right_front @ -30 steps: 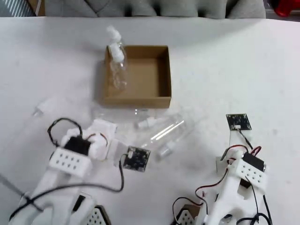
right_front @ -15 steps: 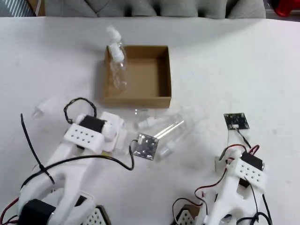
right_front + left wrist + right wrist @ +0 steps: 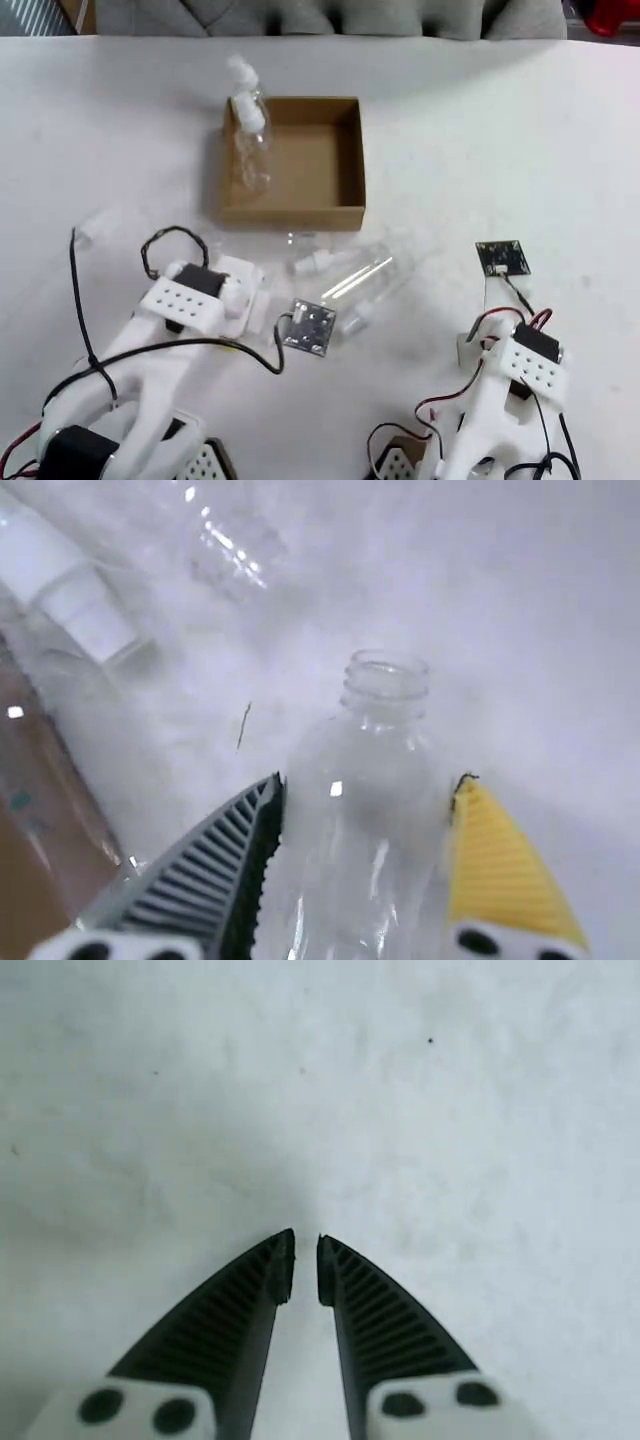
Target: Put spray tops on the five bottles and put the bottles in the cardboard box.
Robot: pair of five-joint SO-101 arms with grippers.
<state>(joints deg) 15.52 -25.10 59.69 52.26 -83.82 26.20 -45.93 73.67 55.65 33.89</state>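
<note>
A clear open-necked bottle [image 3: 365,810] sits between the black and yellow fingers of my left gripper [image 3: 365,780], which touch both of its sides. In the high view that gripper [image 3: 250,295] is at the front left, in front of the cardboard box [image 3: 345,215]. A bottle with a white spray top [image 3: 248,130] leans at the box's left wall. Several clear bottles [image 3: 365,275] lie just in front of the box. A loose spray top [image 3: 92,230] lies at the far left. My right gripper [image 3: 305,1245] is shut over bare table at the front right.
The white table [image 3: 500,130] has free room to the right of and behind the box. Loose cables [image 3: 170,245] loop above the left arm. In the left wrist view, a spray-topped bottle [image 3: 70,600] and another open bottle neck [image 3: 235,550] lie beyond the held bottle.
The left arm has swung forward and to the right, toward the bottles in front of the box. The right arm's wrist has shifted slightly left.
</note>
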